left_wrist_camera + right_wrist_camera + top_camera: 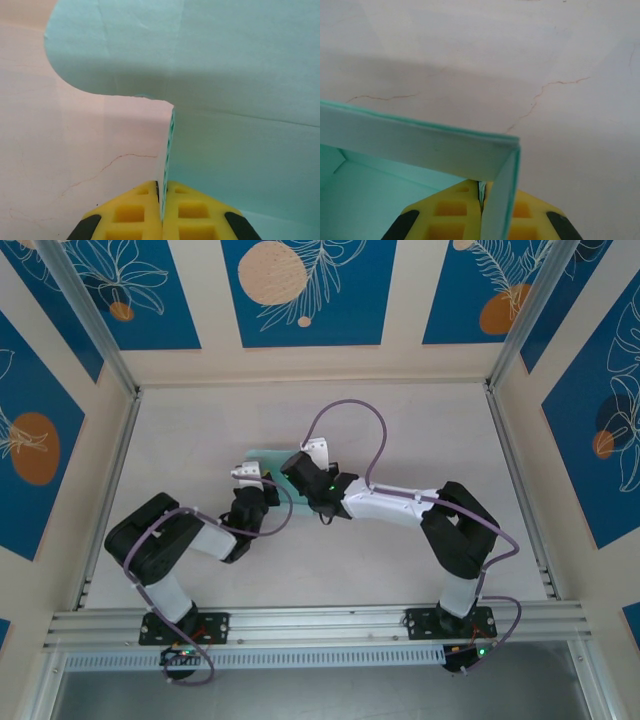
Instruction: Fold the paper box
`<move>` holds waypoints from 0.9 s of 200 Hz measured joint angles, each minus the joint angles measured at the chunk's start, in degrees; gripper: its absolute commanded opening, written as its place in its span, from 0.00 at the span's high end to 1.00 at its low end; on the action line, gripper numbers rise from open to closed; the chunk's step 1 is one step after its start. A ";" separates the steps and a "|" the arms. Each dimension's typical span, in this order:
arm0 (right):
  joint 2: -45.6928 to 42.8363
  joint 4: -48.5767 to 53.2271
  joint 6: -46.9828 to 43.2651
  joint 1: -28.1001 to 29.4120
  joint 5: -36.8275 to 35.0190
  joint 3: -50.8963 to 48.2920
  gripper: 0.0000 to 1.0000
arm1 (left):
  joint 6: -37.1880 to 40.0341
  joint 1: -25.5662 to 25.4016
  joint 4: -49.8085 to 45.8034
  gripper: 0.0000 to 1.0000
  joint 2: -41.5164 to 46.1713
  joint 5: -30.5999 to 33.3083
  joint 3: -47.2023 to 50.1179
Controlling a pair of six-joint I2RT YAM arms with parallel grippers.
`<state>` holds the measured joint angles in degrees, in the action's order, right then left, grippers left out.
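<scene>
The paper box (pixel 263 457) is pale light-blue card near the middle of the table, mostly covered by the two grippers from above. My left gripper (pixel 268 483) is shut on it: in the left wrist view the yellow fingers (pixel 135 212) of the gripper (pixel 161 189) pinch an upright thin card edge, with a broad panel (pixel 240 90) and a rounded tab (pixel 95 50) beyond. My right gripper (pixel 290 466) is shut too. In the right wrist view the gripper (pixel 482 187) clamps one raised wall at a folded corner, where a long side wall (pixel 420 145) meets it.
The beige table (pixel 420 430) has thin crack lines (pixel 540 95). Aluminium rails (pixel 515 470) run along its left, right and near edges. Blue patterned wall panels (pixel 300 290) stand behind and at both sides. Purple cables (pixel 350 415) arch above the wrists.
</scene>
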<state>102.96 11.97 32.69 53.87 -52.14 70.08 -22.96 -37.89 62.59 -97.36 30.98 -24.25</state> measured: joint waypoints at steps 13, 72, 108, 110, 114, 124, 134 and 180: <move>0.46 1.29 1.05 0.04 -0.13 1.16 1.00 | 0.00 -0.17 -0.02 1.00 0.00 0.55 0.00; 4.24 6.88 6.75 0.20 -3.04 7.26 1.00 | -0.02 -0.72 0.13 1.00 -0.35 2.12 0.04; 6.99 9.86 9.55 0.57 -5.97 10.86 1.00 | -0.04 -0.83 0.92 1.00 -1.01 2.67 0.04; 7.08 9.92 9.70 0.57 -6.03 10.93 1.00 | -0.04 -0.85 0.98 1.00 -1.03 2.67 0.04; 7.21 10.10 9.92 0.57 -6.25 11.06 1.00 | -0.04 -0.92 1.16 1.00 -1.14 2.75 0.04; 7.54 10.38 10.49 0.61 -6.64 11.21 1.00 | -0.02 -1.09 1.42 1.00 -1.33 2.86 0.04; 7.65 10.49 10.88 0.68 -7.04 11.23 1.00 | -0.04 -1.25 1.55 1.00 -1.44 3.10 0.02; 8.07 10.58 11.26 0.98 -7.82 11.39 1.00 | -0.04 -1.60 1.92 1.00 -1.95 4.09 -0.22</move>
<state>111.02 22.55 43.94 54.85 -59.96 81.47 -23.00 -39.48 64.51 -99.31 35.07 -24.47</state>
